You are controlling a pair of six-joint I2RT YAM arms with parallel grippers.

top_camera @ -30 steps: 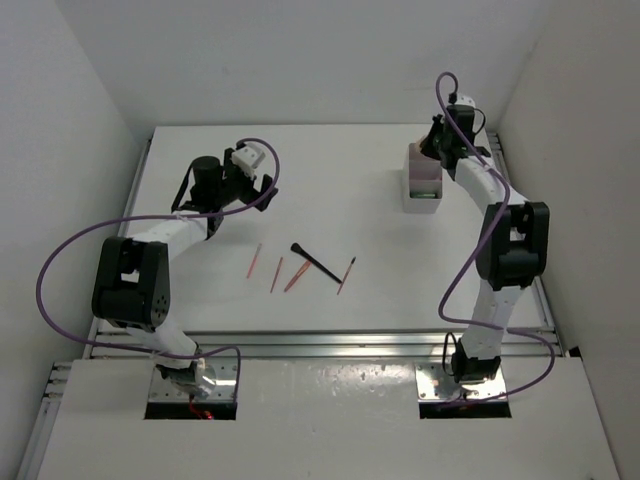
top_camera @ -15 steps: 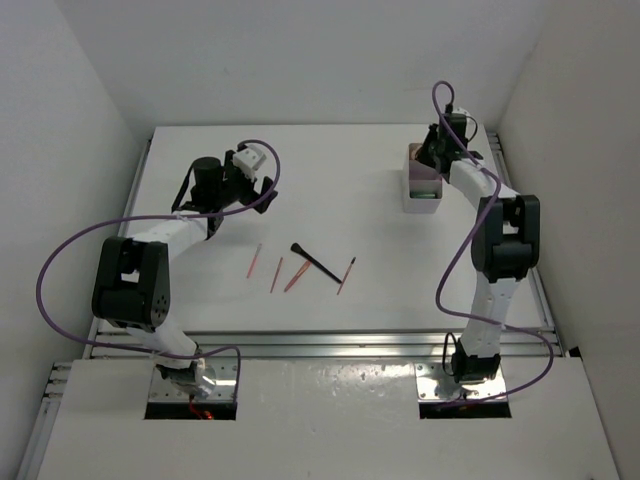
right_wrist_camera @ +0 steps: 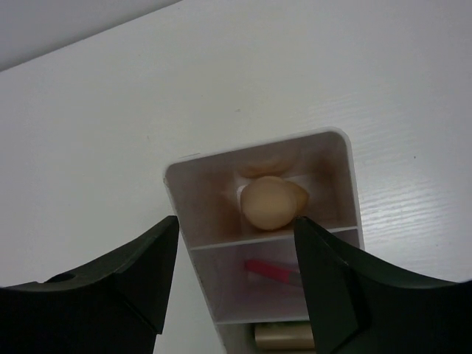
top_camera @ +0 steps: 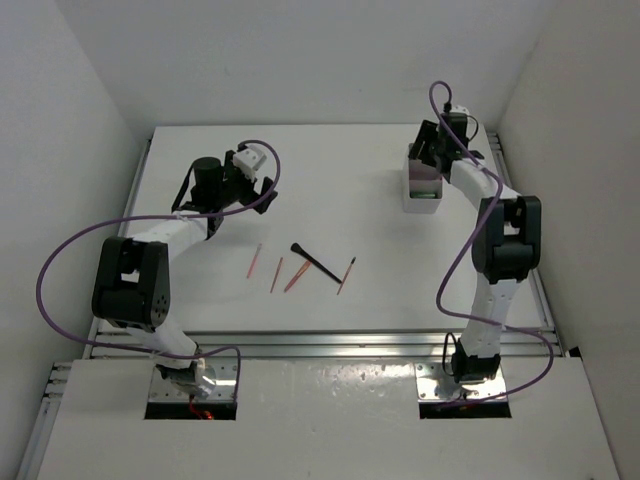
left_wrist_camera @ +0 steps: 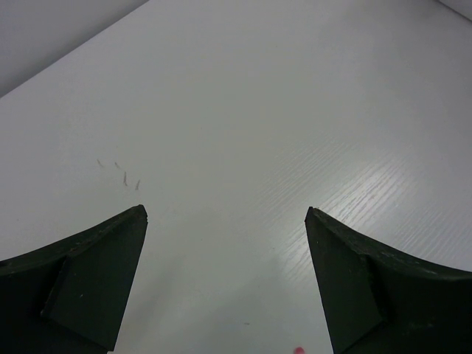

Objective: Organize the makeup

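White table, white walls around.
Your right gripper: jaws apart, over compartment box. Beige sponge in end compartment between jaw tips; pink-capped tube crosswise in next.
Your left gripper: jaws apart, tabletop between.
Pencils, axes roughly near-far, and black brush, diagonal: well apart from both grippers.

Four thin pencils and a black brush lie scattered near mid-table. Far right, the right gripper hangs over the white box — left gripper far left.
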